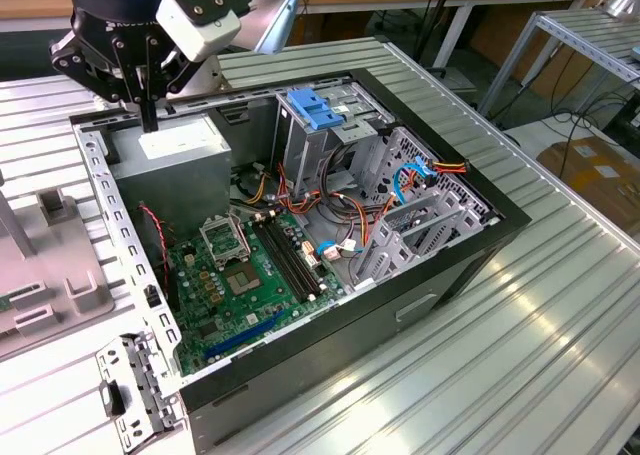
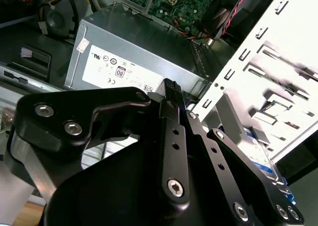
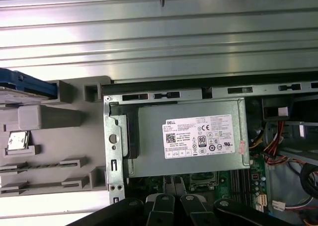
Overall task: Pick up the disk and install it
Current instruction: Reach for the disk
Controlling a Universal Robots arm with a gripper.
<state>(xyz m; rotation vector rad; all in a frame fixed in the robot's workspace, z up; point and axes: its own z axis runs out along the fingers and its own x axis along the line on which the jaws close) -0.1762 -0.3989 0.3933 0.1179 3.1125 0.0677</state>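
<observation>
My gripper (image 1: 148, 115) hangs over the back corner of the open computer case (image 1: 470, 245), just above the grey power-supply box (image 1: 175, 155). In both wrist views its black fingers (image 3: 174, 182) (image 2: 171, 86) sit close together with nothing between them. The disk (image 3: 29, 86) shows as a blue-railed silver edge on the grey fixture (image 3: 49, 116) outside the case, well apart from the gripper. In the second wrist view a strip of its white-and-blue label (image 2: 261, 159) peeks out behind the gripper's linkage.
The case holds a green motherboard (image 1: 240, 275), loose cables and a drive cage topped by a light-blue latch (image 1: 315, 110). The power-supply box (image 3: 189, 136) lies directly below the fingers. A perforated metal bracket (image 1: 130, 395) lies by the case's near corner on the ribbed table (image 1: 500, 375).
</observation>
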